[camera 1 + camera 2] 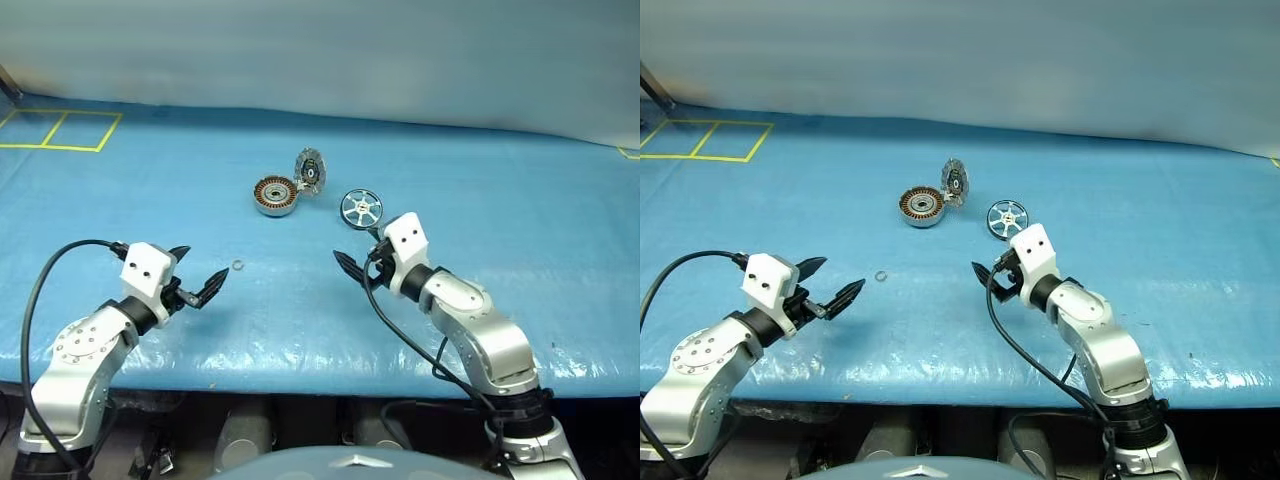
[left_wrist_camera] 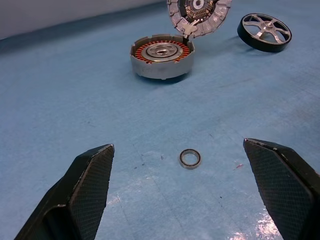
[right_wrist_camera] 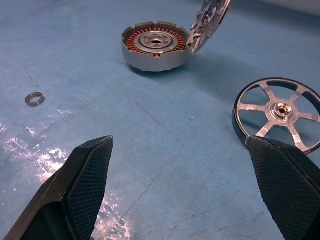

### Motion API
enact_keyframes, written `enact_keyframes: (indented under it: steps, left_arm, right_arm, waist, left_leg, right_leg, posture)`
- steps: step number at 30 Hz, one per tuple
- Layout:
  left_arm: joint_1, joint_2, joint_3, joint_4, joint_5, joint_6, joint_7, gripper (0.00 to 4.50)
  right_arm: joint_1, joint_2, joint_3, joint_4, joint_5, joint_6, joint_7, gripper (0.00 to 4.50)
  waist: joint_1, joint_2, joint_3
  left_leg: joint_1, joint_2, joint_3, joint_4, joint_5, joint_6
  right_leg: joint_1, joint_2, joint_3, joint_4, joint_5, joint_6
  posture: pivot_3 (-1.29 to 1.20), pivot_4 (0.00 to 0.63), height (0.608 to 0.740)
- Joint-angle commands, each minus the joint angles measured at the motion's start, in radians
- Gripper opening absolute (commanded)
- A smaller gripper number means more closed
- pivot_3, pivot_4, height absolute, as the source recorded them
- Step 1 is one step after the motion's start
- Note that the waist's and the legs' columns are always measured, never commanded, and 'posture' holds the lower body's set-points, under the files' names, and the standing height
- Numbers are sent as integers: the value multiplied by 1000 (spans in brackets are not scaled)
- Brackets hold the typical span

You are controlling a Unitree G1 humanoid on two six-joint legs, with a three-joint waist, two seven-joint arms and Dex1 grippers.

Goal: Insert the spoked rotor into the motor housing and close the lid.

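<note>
The motor housing [image 1: 275,195] sits on the blue mat with its copper windings and silver centre showing. Its lid [image 1: 310,170] stands raised on the hinge at the housing's right edge. The spoked rotor [image 1: 360,208] lies on the mat to the right of the housing, just beyond my right gripper [image 1: 362,255]. That gripper is open and empty, and the rotor [image 3: 279,112] is close in front of one of its fingers. My left gripper [image 1: 198,270] is open and empty at the near left, pointing toward the housing [image 2: 161,56].
A small metal ring [image 1: 238,265] lies loose on the mat between the two grippers, just ahead of the left one. Yellow tape lines [image 1: 60,130] mark the far left of the mat. The table's front edge [image 1: 300,375] runs close below both arms.
</note>
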State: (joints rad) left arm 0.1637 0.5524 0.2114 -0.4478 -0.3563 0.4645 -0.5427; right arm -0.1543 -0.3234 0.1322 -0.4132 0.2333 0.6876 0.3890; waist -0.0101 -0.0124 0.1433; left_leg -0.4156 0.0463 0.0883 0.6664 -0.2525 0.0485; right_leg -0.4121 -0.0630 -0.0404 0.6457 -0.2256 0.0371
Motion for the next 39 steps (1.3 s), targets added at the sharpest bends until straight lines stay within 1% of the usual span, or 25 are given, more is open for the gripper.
enact_keyframes:
  steps: [1,13,33,36,39]
  left_arm:
    - [0,4,11,-11,-3,-15,-7,4500]
    - [10,1,1,-5,13,-21,-4,4500]
    - [8,4,-2,0,25,-21,-11,4500]
    - [6,2,-4,1,24,-19,-11,4500]
    - [15,-3,-4,-7,24,-21,-7,4500]
  right_arm:
    - [-14,-4,-7,-56,-1,-1,-6,4485]
    - [-56,-42,9,-32,-13,-4,20,4485]
    - [-74,-49,36,-15,-31,4,42,4485]
    - [-118,-94,82,-17,-43,26,92,4485]
    - [-220,-135,151,3,-40,46,180,4485]
  waist:
    - [-1,0,0]
    - [-1,0,0]
    - [-1,0,0]
    - [-1,0,0]
    - [-6,0,0]
  left_leg:
    - [0,0,0,0,0,0]
    - [1,0,0,0,0,0]
    - [1,0,0,0,0,0]
    - [1,0,0,0,0,0]
    - [1,1,0,0,0,0]
  right_leg:
    - [0,0,0,0,0,0]
    - [0,1,0,1,0,-1]
    - [0,1,0,1,-1,-1]
    - [0,1,0,1,-1,-1]
    - [0,1,0,1,-1,-1]
  posture:
    - [0,150,740]
    - [0,150,740]
    - [0,150,740]
    - [0,150,740]
    - [0,150,740]
